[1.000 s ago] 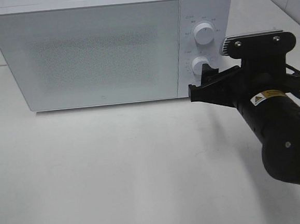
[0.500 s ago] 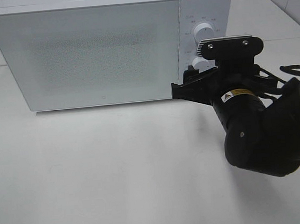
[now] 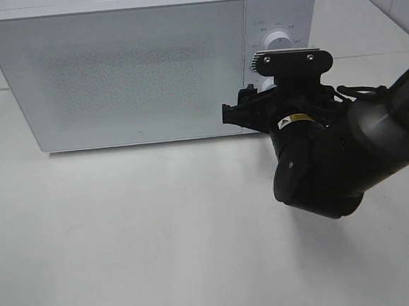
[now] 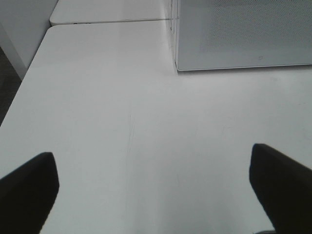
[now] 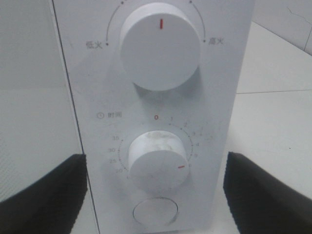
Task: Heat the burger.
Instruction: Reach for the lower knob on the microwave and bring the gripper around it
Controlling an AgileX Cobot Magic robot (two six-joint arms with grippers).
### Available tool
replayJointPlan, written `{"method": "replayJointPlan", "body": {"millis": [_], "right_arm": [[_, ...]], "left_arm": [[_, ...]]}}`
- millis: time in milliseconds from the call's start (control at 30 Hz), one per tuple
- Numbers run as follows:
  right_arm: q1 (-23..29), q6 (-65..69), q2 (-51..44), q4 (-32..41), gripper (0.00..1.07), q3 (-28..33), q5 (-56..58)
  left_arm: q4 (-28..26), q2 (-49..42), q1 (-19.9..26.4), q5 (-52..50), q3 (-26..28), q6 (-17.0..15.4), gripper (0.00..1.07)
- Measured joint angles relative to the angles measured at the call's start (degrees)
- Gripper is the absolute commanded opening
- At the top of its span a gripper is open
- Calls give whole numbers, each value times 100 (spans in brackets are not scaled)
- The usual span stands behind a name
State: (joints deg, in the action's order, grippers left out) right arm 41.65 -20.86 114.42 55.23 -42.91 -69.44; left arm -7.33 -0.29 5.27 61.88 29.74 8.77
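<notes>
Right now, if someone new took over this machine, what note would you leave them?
Left gripper: open, empty, over the table beside the microwave.
Right gripper: open, empty, jaws spread in front of the timer dial, apparently not touching it.
Burger: not in view. The door is shut and opaque, so I cannot tell whether it is inside.
Timer: the mark sits off zero, but I have yet to grip and turn the dial.
Left: confirm the burger is inside; turn the timer dial; take the burger out once heated.
</notes>
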Motion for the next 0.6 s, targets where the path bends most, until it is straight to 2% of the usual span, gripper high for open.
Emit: {"method": "replayJointPlan", "body": {"millis": [600], "right_arm": [[-298, -11, 430, -86, 76, -493, 6]], "left_arm": [[-6, 0, 0, 0, 0, 0, 100]]}}
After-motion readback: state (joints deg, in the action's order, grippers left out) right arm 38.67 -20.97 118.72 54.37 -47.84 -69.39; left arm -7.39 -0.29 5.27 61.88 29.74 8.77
